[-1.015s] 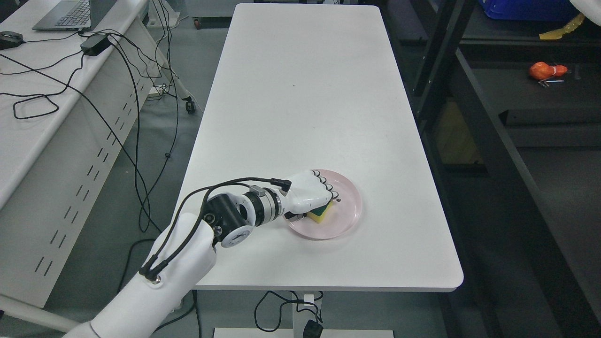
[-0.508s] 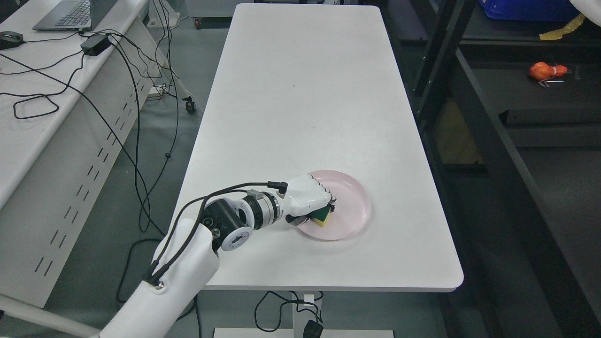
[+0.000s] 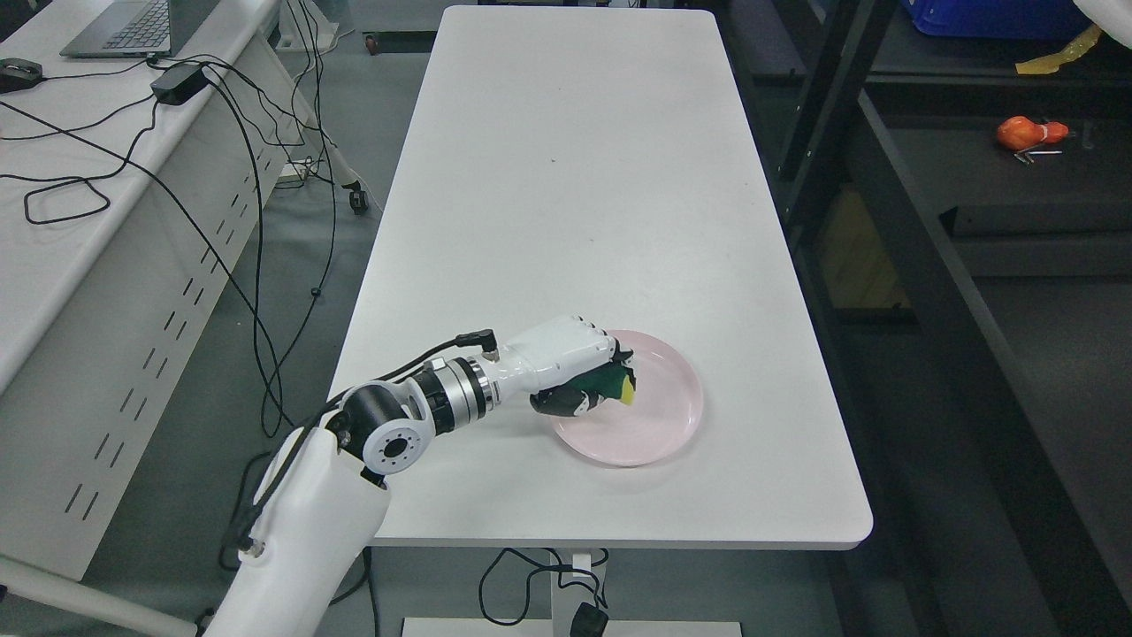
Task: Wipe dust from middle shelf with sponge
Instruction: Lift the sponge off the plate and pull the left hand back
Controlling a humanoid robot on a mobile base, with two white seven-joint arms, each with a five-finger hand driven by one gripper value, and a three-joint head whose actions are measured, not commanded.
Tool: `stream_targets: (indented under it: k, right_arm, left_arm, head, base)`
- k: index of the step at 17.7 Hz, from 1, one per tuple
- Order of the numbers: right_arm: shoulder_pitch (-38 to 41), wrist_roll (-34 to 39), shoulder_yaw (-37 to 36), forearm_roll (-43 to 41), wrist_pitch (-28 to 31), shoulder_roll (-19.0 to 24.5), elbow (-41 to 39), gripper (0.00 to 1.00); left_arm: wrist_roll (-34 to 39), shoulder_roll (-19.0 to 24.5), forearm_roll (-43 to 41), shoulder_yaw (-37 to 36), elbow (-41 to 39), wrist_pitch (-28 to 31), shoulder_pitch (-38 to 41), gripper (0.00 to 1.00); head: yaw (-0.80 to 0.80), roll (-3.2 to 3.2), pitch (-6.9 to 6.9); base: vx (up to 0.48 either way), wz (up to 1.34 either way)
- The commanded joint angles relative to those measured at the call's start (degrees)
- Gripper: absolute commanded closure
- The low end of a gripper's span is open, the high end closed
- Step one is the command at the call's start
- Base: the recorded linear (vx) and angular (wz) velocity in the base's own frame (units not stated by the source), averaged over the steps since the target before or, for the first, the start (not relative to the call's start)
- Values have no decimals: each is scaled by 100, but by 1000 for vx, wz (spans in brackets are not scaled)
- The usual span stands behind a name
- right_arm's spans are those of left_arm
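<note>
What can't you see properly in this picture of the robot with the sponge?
- Green and yellow sponge: mostly hidden by the white left hand in the head view.
- Round pink plate: left rim hidden by that hand.
- Small orange object on the dark shelf: too small to identify.
- Right arm: out of view.

Brightness: even, bright indoor light over the white table (image 3: 575,177); no harsh hotspots.
Light source: overhead and diffuse, judging by the soft, short shadows.
Shadows: a faint one under the left hand (image 3: 566,358) on the pink plate (image 3: 663,425); deep darkness in the black shelving (image 3: 929,265) from 1 to 5 o'clock.
Glare: mild sheen on the arm's white shell.
Sharpness: crisp centrally; slight softness and grain toward 3 o'clock.
Distortion: slight wide-angle stretch at the edges.
</note>
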Motion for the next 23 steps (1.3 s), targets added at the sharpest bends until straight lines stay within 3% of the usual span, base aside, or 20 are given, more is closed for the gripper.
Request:
stream_targets:
  k: [1, 3, 5, 10, 23]
  right_arm:
    - [1, 1, -1, 0, 3, -100, -100, 0]
    - [1, 1, -1, 0, 3, -100, -100, 0]
    - [1, 1, 8, 0, 3, -100, -100, 0]
    - [1, 1, -1, 0, 3, -100, -100, 0]
    - [1, 1, -1, 0, 3, -100, -100, 0]
  left_arm:
    - [873, -261, 2557, 2038, -193, 311, 108, 100]
    - [1746, -261, 3185, 2055, -202, 365, 230, 100]
    - [2109, -261, 3441, 2012, -376, 400, 685, 100]
    - [2390, -261, 4391, 2020, -1186, 1006, 1320, 100]
    - [2365, -261, 4444, 2319, -1292, 1007, 1839, 100]
  head:
    - [0, 0, 0]
    - [0, 0, 0]
    - [0, 0, 0]
    - [0, 0, 0]
    - [0, 0, 0]
  base:
    - [0, 0]
    - [0, 0]
    - [0, 0]
    - [0, 0]
    - [0, 0]
